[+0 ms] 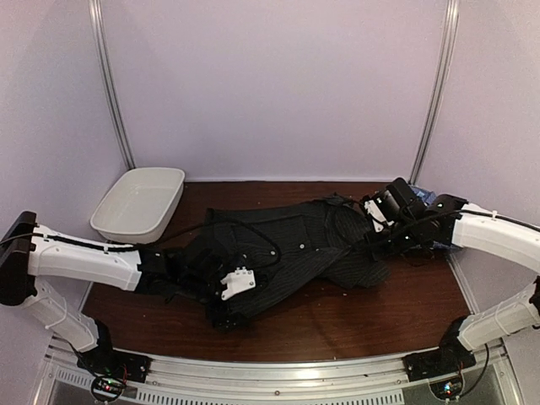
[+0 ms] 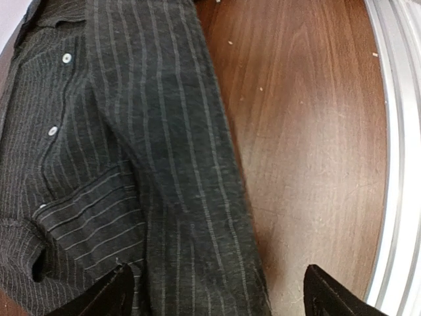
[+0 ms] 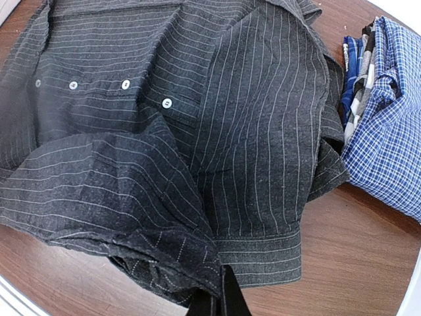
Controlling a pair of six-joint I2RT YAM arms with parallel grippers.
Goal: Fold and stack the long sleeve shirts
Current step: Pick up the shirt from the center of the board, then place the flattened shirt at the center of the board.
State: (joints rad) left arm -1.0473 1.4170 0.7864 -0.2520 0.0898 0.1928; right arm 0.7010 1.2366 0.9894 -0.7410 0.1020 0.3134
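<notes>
what the views hide or cut off

the left wrist view shows only the two tips of the left gripper [image 2: 225,293], spread wide at the bottom edge, and the black shirt [image 2: 131,164] runs off the left and bottom edges. from above, those fingers are lost, black against black cloth, and the blue-check shirt [image 1: 424,196] is a sliver behind the right arm. in the right wrist view the right gripper [image 3: 217,301] is a dark stub at the bottom edge, pressed together on a fold's corner; the check shirt is cut off by the right edge.

No legible text, label, brand, number or sign anywhere in view
</notes>
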